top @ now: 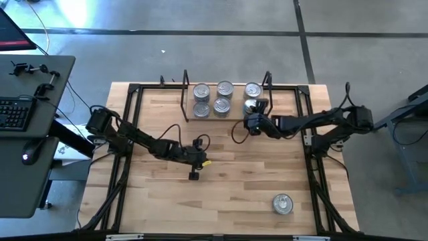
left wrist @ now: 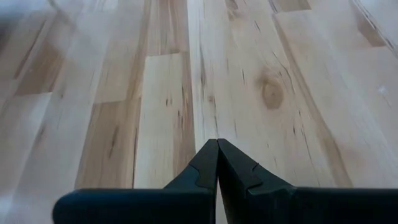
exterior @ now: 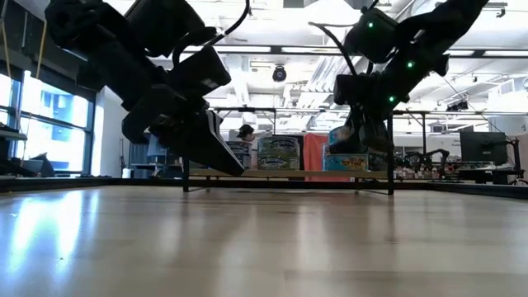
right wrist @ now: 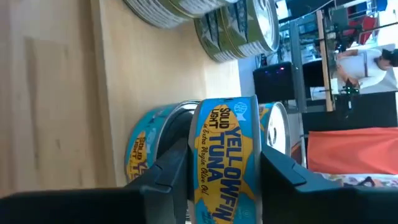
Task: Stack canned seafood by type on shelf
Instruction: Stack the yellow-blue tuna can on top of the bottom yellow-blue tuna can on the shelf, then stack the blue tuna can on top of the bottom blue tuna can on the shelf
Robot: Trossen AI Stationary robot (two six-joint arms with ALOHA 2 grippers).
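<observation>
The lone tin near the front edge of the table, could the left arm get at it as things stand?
Probably yes. The lone tin sits by itself on bare tabletop, nothing around it. The left gripper is shut and holds nothing, mid-table. The right gripper is busy at the shelf, gripping a yellowfin tuna tin.

Left of my wooden tabletop (top: 221, 181) I see a dark desk (top: 30, 134) carrying a black keyboard (top: 15, 112). A mouse (top: 26, 158) lies on that desk, nearer than the keyboard. Beyond the tabletop, a person (exterior: 245, 133) shows in the room.
</observation>
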